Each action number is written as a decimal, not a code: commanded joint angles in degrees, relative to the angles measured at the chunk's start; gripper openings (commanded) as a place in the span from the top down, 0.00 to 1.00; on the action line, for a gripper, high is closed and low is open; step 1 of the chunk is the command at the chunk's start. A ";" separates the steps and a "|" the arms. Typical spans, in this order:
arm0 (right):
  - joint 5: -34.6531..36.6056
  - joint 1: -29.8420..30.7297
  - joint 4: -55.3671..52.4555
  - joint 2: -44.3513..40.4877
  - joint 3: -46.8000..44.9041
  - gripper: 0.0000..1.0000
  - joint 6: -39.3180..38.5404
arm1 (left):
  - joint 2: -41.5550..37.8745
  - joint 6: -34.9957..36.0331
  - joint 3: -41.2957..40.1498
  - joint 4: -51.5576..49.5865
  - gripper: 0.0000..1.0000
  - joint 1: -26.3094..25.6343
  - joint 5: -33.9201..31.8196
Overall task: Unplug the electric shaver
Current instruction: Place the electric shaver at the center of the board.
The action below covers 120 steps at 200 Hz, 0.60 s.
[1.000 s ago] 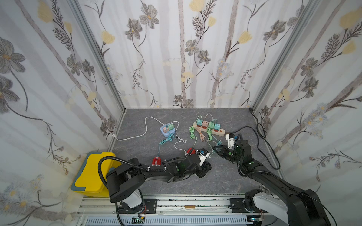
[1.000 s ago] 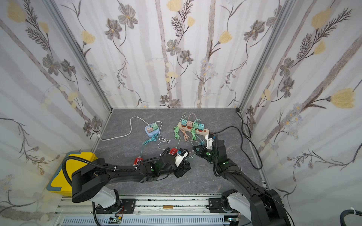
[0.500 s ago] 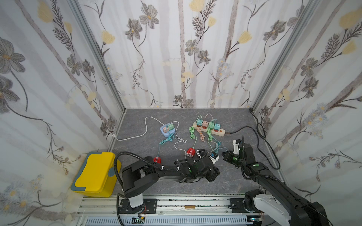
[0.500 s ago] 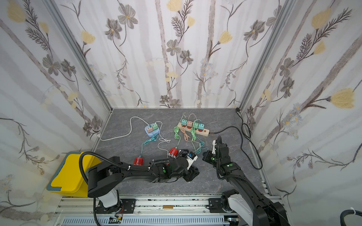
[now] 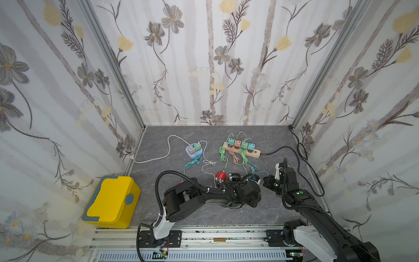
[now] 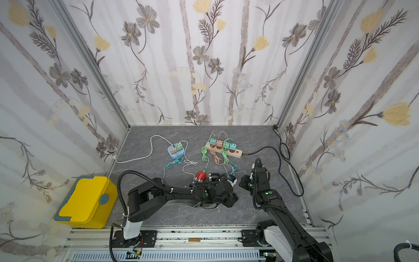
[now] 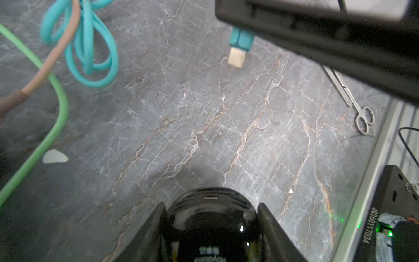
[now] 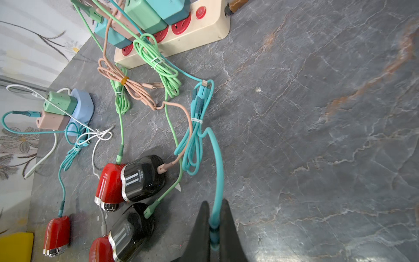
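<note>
Left wrist view: my left gripper (image 7: 209,207) clamps the black electric shaver (image 7: 210,229) between its jaws, one finger pressed to each glossy side. Ahead of those jaws, clear of the shaver, hangs the teal plug (image 7: 240,40), its metal tip bare above the grey table (image 7: 204,124). My right gripper (image 8: 214,205) is pinched tight on the teal cable (image 8: 218,167) near its plug end. Beyond these jaws the cable loops away toward the cream power strip (image 8: 204,29). Steel scissors (image 7: 349,97) lie off to one side of the left jaws.
</note>
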 commanded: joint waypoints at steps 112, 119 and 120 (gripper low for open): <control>3.25 -0.49 -0.28 -0.29 0.84 0.98 -1.11 | 0.86 -2.13 4.85 -1.75 0.15 0.38 0.84; 3.83 -0.64 -0.60 -0.35 0.96 0.98 -1.10 | -0.36 -2.69 3.42 0.06 0.10 0.93 1.62; 3.90 -0.66 -0.62 -0.36 0.97 0.98 -1.15 | -0.58 -2.74 2.87 0.41 0.09 1.02 1.70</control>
